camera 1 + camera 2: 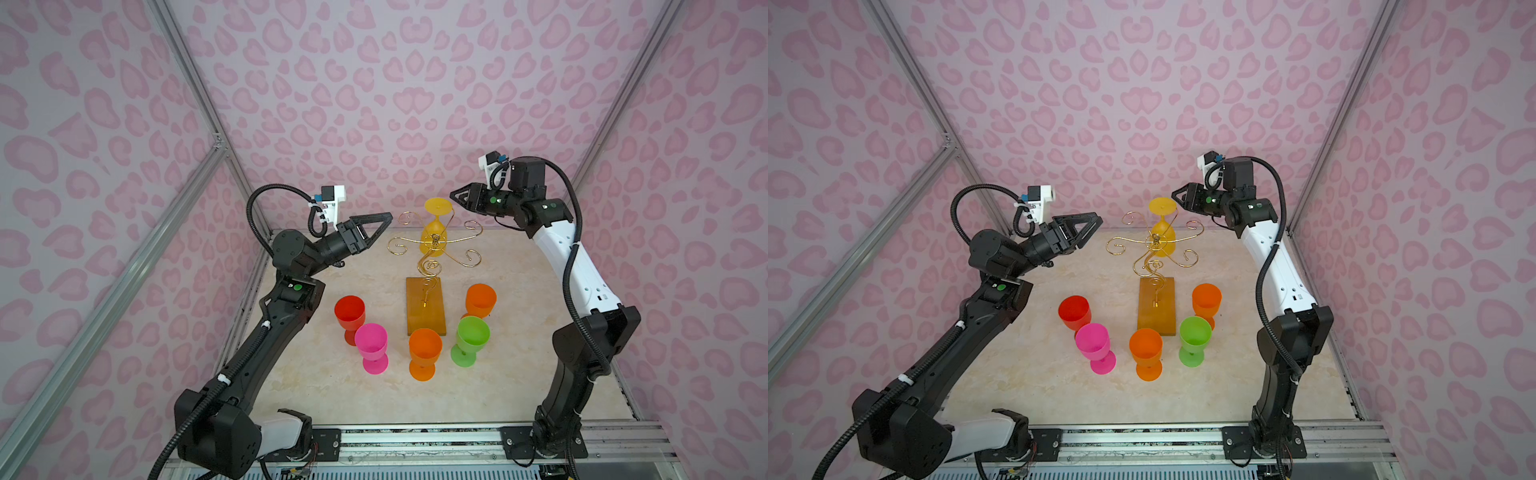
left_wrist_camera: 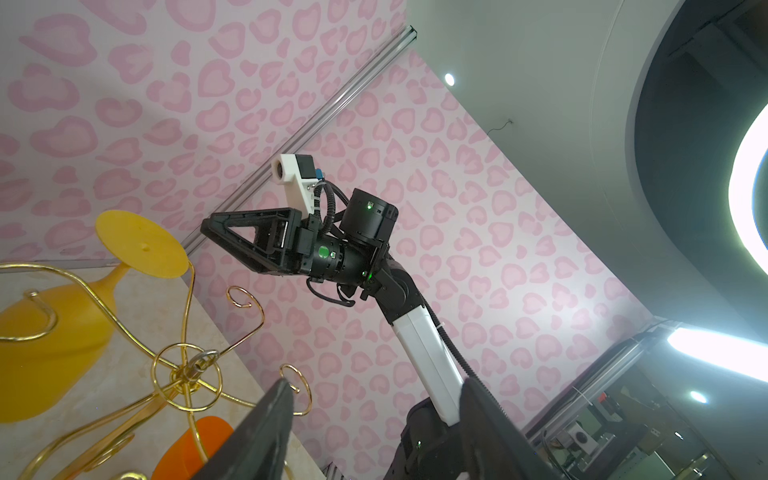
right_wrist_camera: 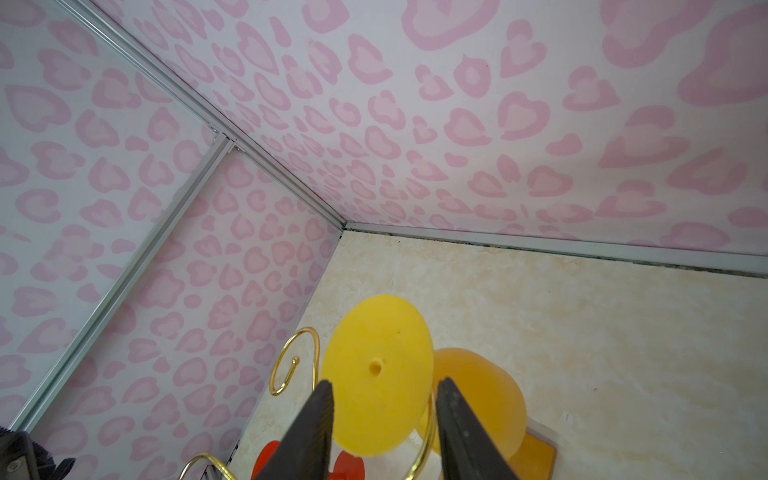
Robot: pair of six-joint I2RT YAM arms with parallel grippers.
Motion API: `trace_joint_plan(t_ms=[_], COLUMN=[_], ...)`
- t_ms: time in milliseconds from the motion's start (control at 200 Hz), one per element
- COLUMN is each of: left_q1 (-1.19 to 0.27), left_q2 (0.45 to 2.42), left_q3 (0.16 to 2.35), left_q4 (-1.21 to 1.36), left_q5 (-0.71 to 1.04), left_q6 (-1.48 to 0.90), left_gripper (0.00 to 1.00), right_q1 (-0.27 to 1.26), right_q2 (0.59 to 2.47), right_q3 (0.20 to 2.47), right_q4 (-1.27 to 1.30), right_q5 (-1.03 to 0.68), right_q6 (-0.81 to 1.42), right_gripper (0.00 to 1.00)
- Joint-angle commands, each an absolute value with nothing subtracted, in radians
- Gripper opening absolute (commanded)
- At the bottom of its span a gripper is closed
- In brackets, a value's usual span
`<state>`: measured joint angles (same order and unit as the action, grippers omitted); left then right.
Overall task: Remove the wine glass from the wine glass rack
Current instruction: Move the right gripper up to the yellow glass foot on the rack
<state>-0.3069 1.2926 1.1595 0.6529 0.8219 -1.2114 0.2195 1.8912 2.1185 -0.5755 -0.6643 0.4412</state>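
Orange goblet [image 1: 424, 353] stands nearest; farther, wine glass [image 1: 432, 226] hangs inverted on wine glass rack [image 1: 432, 324] — left pincer [image 1: 389, 217], right pincer [image 1: 453, 194] spread, empty.

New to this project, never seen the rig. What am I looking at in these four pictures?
Two robot arms at a table, each ending in a two-fingered hand. Two pictures come from one overhead stereo camera; the others from a camera on each wrist. A gold wire rack stands mid-table, a yellow glass hanging upside down on it. Five glasses stand around its base: red, pink, green, two orange. The left hand is open and empty, left of the rack. The right hand is open beside the yellow glass's foot. Neither holds anything.
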Motion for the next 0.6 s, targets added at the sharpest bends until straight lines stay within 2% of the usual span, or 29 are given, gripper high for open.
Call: trace_joint_plan(t_ms=[0,595], left_q1=[-0.306,-0.305], left_q2=[1.292,1.297], left_q3=[1.159,1.158], left_q4=[0.677,0.678], left_q5=[0.825,0.828], left_q6=[-1.196,-1.195], left_gripper=[0.66,0.65], right_q1=[0.221,0.236], right_q2=[1.904,1.959], right_q3=[2.121,2.158], right_q4=[-0.584,-0.590], right_q5=[-0.655,-0.661], right_q6=[0.425,0.432], right_gripper=[0.42,0.42])
